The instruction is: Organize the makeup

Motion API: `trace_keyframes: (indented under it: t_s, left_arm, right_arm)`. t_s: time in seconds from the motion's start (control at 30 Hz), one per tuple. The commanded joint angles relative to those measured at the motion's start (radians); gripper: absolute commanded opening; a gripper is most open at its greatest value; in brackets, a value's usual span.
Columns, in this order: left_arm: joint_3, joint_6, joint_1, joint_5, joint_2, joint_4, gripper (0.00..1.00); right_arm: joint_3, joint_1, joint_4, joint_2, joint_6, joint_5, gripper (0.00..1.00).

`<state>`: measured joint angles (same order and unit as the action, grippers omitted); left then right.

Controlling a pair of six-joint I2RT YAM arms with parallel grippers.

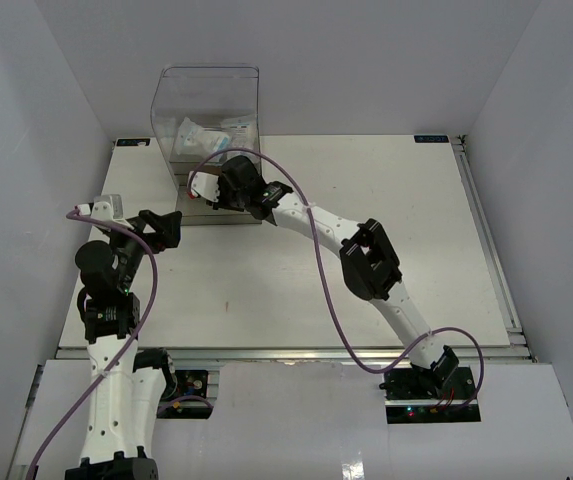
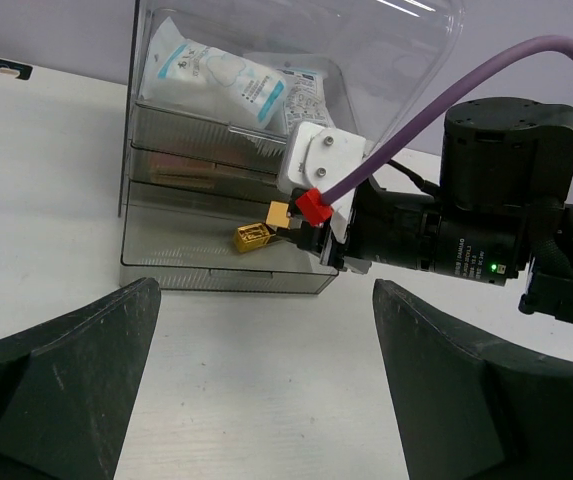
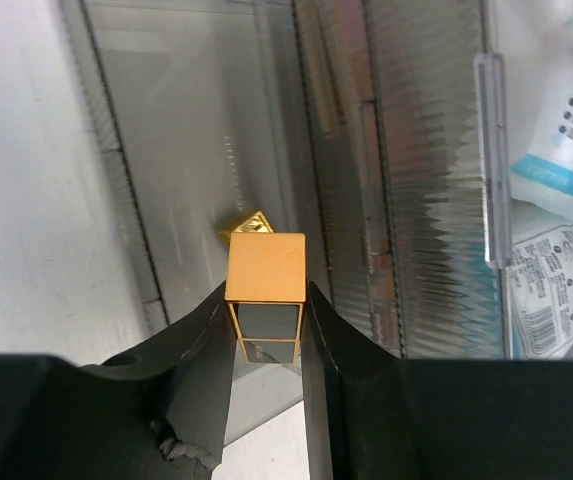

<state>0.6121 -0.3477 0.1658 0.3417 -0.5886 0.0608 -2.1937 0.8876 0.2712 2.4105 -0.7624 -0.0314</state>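
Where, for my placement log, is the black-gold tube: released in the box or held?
Held. The right tool is shut on the black-gold tube, at the clear box's lowest tray, where another gold tube lies.

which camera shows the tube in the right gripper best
Right wrist: the black-gold tube sits centre frame, clamped in the right gripper. Left wrist shows only its gold end, small and far off; in the top external view the right arm hides it.

A large clear plastic box [image 1: 206,105] is carried by the white tabletop [image 1: 296,280], set toward its far left corner.
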Motion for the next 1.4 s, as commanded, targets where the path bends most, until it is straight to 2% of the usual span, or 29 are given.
trace_keyframes:
  t_s: [0.0,0.27,0.33,0.43,0.6,0.73,0.8,0.83,0.87,0.93,1.0,1.03,1.07,1.1,1.2,1.27,1.37]
  left_arm:
    - [-0.005,0.007,0.008,0.022,-0.008,0.007,0.98]
    - [-0.005,0.002,0.009,0.055,-0.035,-0.001,0.98]
    - [-0.005,0.000,0.009,0.070,-0.046,-0.004,0.98]
    - [-0.008,-0.003,0.008,0.097,-0.070,-0.013,0.98]
    - [-0.008,-0.014,0.009,0.190,-0.128,-0.029,0.98]
    - [-0.015,-0.049,0.007,0.287,-0.199,-0.074,0.90]
    - [-0.014,-0.080,0.006,0.331,-0.252,-0.096,0.84]
    - [-0.011,-0.101,0.006,0.347,-0.293,-0.101,0.78]
    - [-0.007,-0.127,0.006,0.360,-0.347,-0.102,0.71]
    - [0.010,-0.163,-0.003,0.365,-0.436,-0.087,0.56]
    - [0.024,-0.189,-0.016,0.336,-0.483,-0.068,0.51]
    - [0.029,-0.243,-0.035,0.305,-0.556,-0.065,0.43]
    - [0.025,-0.265,-0.057,0.290,-0.579,-0.066,0.34]
    - [0.019,-0.292,-0.074,0.266,-0.604,-0.068,0.30]
    - [-0.003,-0.403,-0.136,0.157,-0.708,-0.120,0.16]
    - [-0.002,-0.474,-0.149,0.092,-0.778,-0.137,0.08]
    - [0.028,-0.590,-0.184,0.011,-0.878,-0.142,0.04]
  right_arm:
    - [0.038,-0.029,-0.149,-0.008,0.005,-0.034,0.27]
    - [0.132,-0.046,-0.164,-0.041,0.014,0.009,0.49]
    - [0.144,-0.047,-0.164,-0.047,0.018,0.009,0.60]
    - [0.163,-0.047,-0.159,-0.079,0.030,0.014,0.70]
    - [0.196,-0.054,-0.082,-0.224,0.087,0.125,0.74]
    - [0.320,-0.087,0.012,-0.420,0.128,0.332,0.79]
    - [0.428,-0.128,0.041,-0.531,0.142,0.486,0.78]
    - [0.511,-0.148,0.049,-0.601,0.143,0.591,0.74]
    - [0.617,-0.168,0.052,-0.683,0.138,0.720,0.68]
    - [0.788,-0.202,0.056,-0.808,0.100,0.860,0.49]
    - [0.880,-0.215,0.057,-0.880,0.057,0.890,0.37]
    - [1.033,-0.221,0.046,-1.003,0.035,0.902,0.27]
    - [1.085,-0.225,0.020,-1.045,0.050,0.892,0.18]
    - [1.137,-0.227,-0.005,-1.089,0.076,0.874,0.10]
    - [1.330,-0.312,-0.150,-1.249,0.195,0.825,0.08]
    - [1.428,-0.444,-0.333,-1.333,0.334,0.823,0.08]
    - [1.488,-0.557,-0.404,-1.396,0.413,0.864,0.08]
